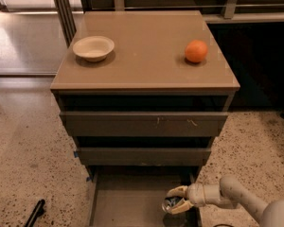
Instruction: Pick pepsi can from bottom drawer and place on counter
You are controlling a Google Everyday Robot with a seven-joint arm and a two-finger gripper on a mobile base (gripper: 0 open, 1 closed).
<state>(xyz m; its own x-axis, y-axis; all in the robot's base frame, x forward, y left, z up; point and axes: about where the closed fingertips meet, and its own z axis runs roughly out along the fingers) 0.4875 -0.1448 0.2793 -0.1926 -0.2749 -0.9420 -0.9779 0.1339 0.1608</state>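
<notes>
The bottom drawer (pixel 128 202) is pulled open at the foot of the cabinet. The pepsi can (pixel 170 204) is at the drawer's right side, and only its silver top and dark body show. My gripper (pixel 178 199) reaches in from the lower right. One finger is on each side of the can, closed on it. The tan counter (pixel 142 56) is above, at the top of the cabinet.
A cream bowl (pixel 93 48) sits on the counter's left and an orange (pixel 196 51) on its right. Two closed drawers (pixel 144 124) lie between the counter and the open drawer. A dark object (pixel 35 212) lies on the speckled floor at the lower left.
</notes>
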